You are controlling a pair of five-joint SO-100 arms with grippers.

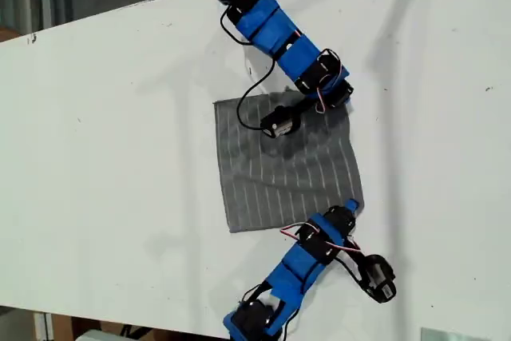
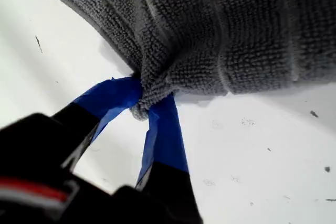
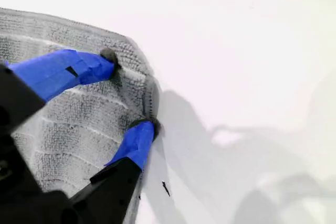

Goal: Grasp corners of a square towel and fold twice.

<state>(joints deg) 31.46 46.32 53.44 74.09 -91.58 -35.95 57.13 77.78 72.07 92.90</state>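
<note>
The grey striped towel [image 1: 279, 165] lies spread on the white table. In the exterior view my first gripper [image 1: 352, 208] comes from the arm at the bottom edge and sits at the towel's lower right corner. The first wrist view shows this gripper [image 2: 144, 98] shut on that bunched corner [image 2: 152, 90], with the towel [image 2: 220, 35] pulled up slightly around it. My second gripper [image 1: 343, 95], on the arm from the top of the exterior view, is at the upper right corner. It [image 3: 128, 92] is open, both blue fingertips resting on the towel [image 3: 68, 114] beside the corner [image 3: 128, 45].
The white table [image 1: 120, 157] ends along a slanted edge at the exterior view's upper left and along the bottom edge. Both blue arms reach over the towel's right side in that view. Black cables hang from each arm.
</note>
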